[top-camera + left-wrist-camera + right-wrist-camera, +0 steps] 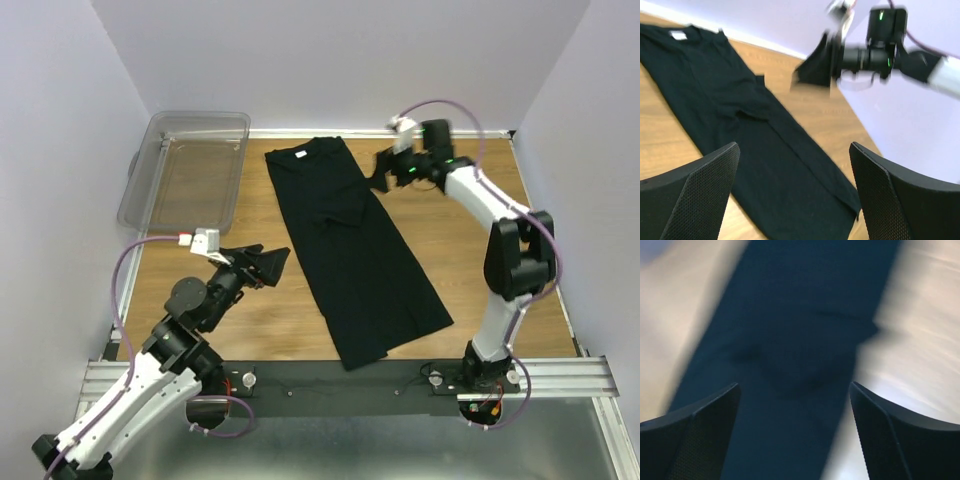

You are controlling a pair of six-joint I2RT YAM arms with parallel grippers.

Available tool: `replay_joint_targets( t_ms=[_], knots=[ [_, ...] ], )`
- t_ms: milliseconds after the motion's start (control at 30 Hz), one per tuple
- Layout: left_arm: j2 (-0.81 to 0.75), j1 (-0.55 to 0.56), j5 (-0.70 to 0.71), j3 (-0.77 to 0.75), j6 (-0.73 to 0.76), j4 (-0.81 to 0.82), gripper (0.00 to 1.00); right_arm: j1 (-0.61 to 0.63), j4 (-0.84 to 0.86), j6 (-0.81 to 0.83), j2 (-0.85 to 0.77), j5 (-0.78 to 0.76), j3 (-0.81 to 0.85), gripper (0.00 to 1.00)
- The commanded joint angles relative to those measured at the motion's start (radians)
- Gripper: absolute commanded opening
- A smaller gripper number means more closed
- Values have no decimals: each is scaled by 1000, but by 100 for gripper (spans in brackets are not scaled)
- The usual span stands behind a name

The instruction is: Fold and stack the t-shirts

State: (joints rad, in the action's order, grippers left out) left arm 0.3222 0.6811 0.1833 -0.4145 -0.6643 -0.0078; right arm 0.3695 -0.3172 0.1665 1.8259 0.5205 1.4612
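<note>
You are dealing with one black t-shirt (pixel 350 250), which is lying flat on the worktop (pixel 470 230) as a long narrow strip. Its sides appear to be folded in, with the white neck label (pixel 300 153) toward the far wall and the hem pointing at the arm bases. Neither gripper is holding anything. The left gripper (pixel 278 264) is hovering just beside the strip's left edge with its jaws wide apart. The right gripper (pixel 381 172), jaws likewise spread, is hanging near the collar end on the right. You are likely handling light, limp cloth that is going to sag, drag and unfold if lifted by one layer, so pinching through all layers at two end corners is probably safest.
</note>
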Motion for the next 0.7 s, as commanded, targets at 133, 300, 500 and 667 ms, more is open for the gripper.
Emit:
replay_joint_targets(
  t_ms=[133, 300, 500, 667],
  knots=[
    [132, -3, -111, 75, -63, 137, 98, -211, 55, -277, 340, 79, 149, 95],
    [161, -5, -125, 85, -64, 150, 98, -215, 82, -355, 490, 116, 281, 89],
    [146, -5, -125, 97, -73, 138, 98, -215, 90, -447, 633, 177, 430, 78],
    [115, -6, -120, 112, -86, 131, 98, -210, 89, -481, 690, 182, 490, 67]
  ],
)
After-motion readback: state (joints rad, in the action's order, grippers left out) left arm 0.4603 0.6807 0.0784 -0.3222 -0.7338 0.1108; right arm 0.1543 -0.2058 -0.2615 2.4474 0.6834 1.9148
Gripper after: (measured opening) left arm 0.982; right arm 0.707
